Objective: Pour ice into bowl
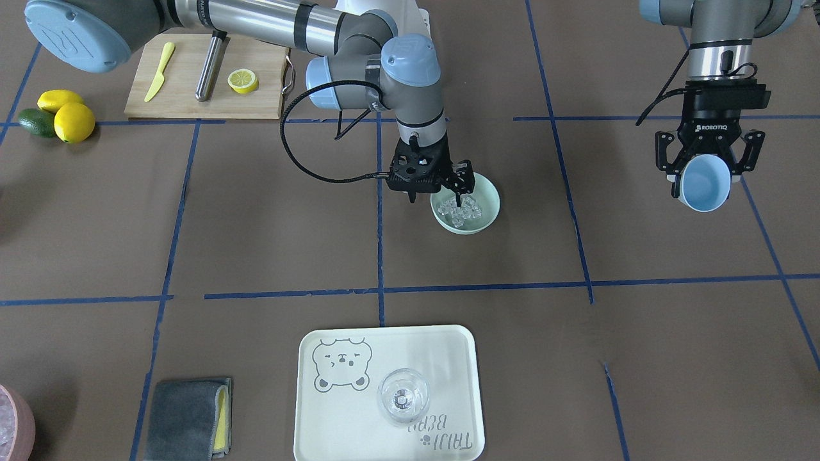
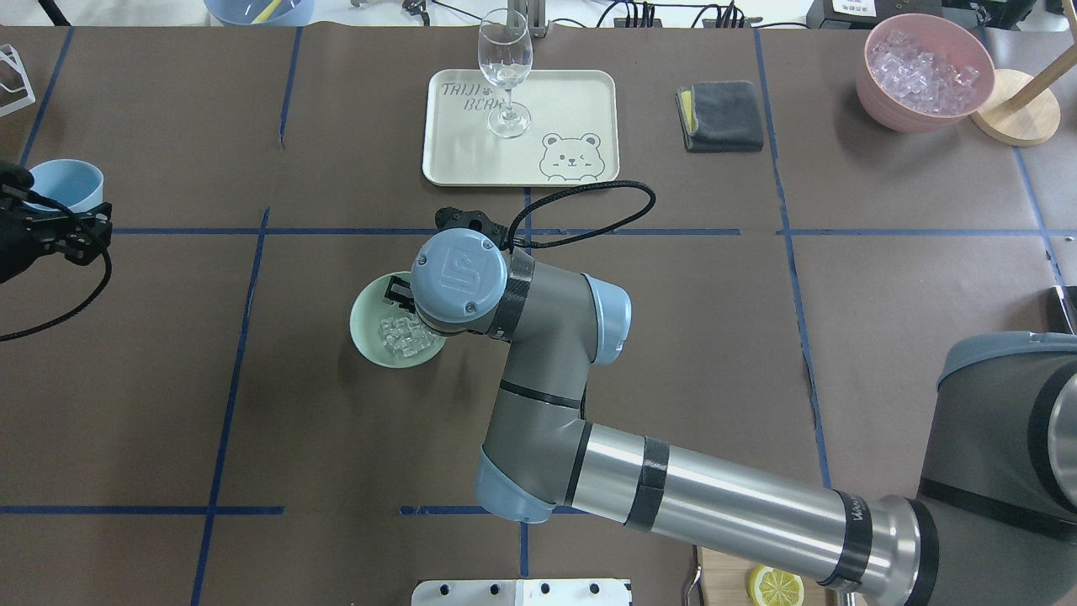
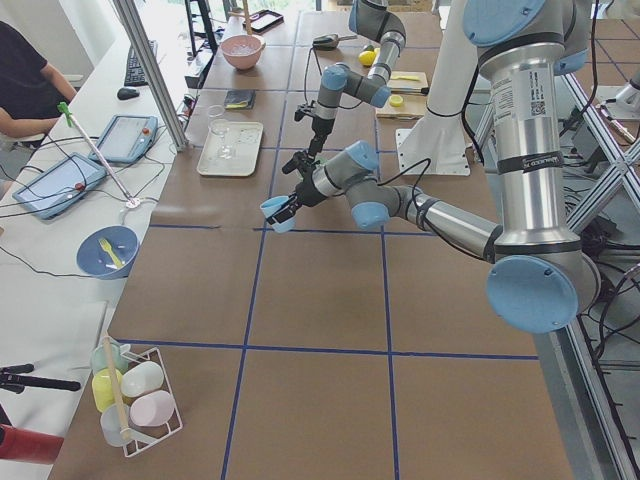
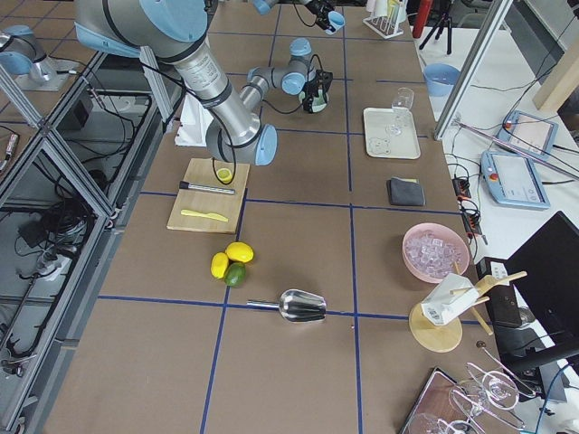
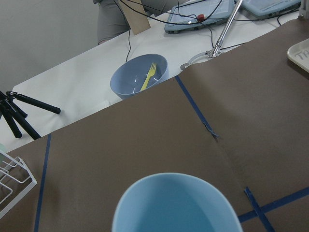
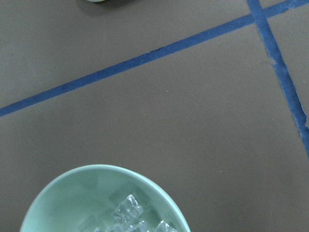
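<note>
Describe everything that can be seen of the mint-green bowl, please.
The bowl is round and pale mint green, with a smooth, matte, plastic-like look and a thin rim. It stands upright on the brown table, close to a crossing of blue tape lines and apart from the other objects. A small heap of clear ice cubes lies in its bottom. The right gripper hangs over its rim on the robot's side, with one finger dipping inside. Whether that finger touches the bowl cannot be told.
</note>
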`<state>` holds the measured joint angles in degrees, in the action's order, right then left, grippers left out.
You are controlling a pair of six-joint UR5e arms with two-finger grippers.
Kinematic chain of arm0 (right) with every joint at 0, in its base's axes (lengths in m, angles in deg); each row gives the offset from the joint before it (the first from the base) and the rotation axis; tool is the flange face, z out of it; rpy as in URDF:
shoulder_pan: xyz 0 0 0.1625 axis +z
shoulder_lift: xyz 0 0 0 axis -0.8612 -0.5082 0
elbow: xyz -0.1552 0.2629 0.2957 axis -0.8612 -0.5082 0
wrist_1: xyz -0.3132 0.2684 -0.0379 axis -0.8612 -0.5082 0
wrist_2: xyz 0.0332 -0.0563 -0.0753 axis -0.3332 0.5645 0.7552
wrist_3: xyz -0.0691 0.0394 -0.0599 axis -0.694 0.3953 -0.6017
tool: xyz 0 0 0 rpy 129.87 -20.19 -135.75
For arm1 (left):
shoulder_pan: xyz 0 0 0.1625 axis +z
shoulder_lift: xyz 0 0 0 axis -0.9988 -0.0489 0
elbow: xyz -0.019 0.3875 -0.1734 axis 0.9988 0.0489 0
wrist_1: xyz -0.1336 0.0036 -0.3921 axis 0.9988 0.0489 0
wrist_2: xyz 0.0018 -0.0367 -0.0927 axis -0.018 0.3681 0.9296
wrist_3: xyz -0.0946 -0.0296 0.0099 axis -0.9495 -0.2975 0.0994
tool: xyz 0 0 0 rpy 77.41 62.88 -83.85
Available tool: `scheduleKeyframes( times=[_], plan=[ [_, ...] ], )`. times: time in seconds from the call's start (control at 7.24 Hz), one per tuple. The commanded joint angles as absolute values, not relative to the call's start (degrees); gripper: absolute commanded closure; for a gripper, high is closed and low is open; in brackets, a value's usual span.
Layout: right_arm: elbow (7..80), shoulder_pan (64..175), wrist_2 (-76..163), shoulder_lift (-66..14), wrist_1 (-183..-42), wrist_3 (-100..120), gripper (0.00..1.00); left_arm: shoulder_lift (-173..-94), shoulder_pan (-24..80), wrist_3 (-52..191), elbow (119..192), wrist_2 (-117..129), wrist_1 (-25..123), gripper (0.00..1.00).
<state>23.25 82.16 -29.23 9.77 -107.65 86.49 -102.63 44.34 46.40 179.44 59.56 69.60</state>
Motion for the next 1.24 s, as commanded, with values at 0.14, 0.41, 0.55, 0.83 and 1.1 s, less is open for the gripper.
scheduleKeyframes(
  times=[0.14,0.41,0.55,0.83,1.1],
  plan=[
    [21.39,82.04,-29.35,10.34,-106.61,86.66,1.00,-101.42,44.57,44.45,171.87,59.33,81.52,1.00],
    [21.57,82.04,-29.70,10.33,-106.61,85.44,1.00,-101.34,44.66,43.56,169.64,59.32,84.63,1.00],
    [22.09,82.13,-30.05,10.42,-106.61,85.08,1.00,-101.25,45.27,40.42,169.55,59.15,85.24,1.00],
    [25.59,85.45,-36.43,10.08,-107.31,85.07,1.00,-99.93,51.74,32.78,169.29,53.49,85.78,1.00],
    [36.18,88.18,-38.32,6.41,-117.01,84.81,1.00,-98.70,60.09,24.34,166.50,42.67,86.91,1.00]
  ],
)
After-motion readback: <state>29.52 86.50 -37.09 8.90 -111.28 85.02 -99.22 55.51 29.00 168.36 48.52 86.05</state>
